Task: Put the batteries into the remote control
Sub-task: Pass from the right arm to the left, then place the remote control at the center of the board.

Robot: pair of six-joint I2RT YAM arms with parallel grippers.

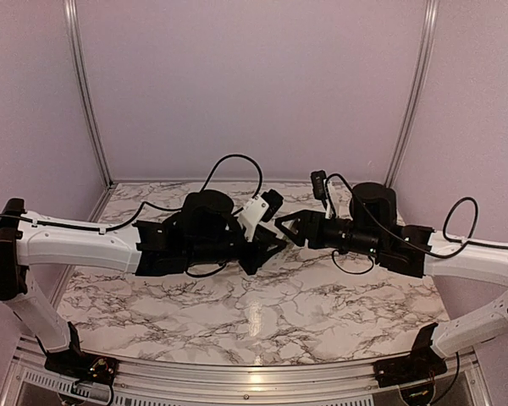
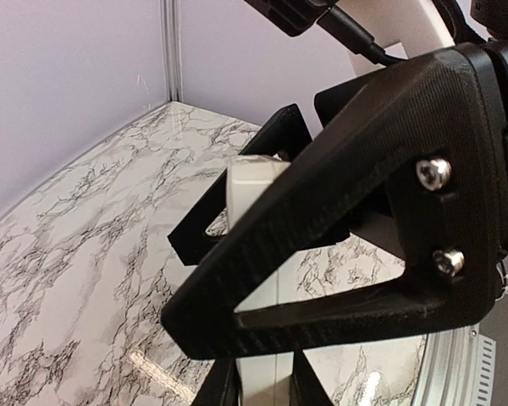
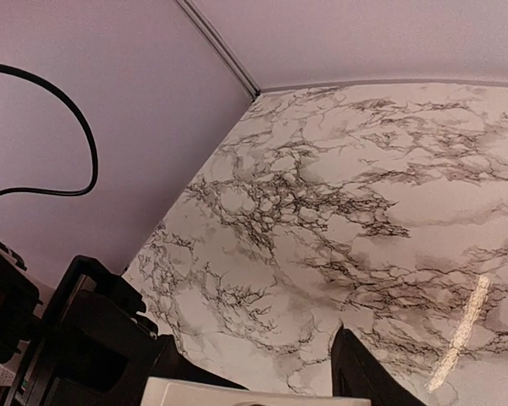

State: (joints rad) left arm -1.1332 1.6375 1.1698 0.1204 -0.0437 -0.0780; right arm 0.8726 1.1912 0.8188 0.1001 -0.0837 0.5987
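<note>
Marbled white desk point(image 1: 322, 313) lies under both arms, whose tips meet above its middle. Left pincer point(image 1: 267, 225) is clamped on the remote control point(image 1: 253, 215), a slim white slab held tilted, clear of the desk. The left wrist view shows it edge-on between the black fingers point(image 2: 322, 211). Right pincer point(image 1: 288, 228) faces it from just beside, jaws apart, and its wrist view catches a white edge at the bottom. Lilac walls point(image 1: 254, 85) close round the desk.
</note>
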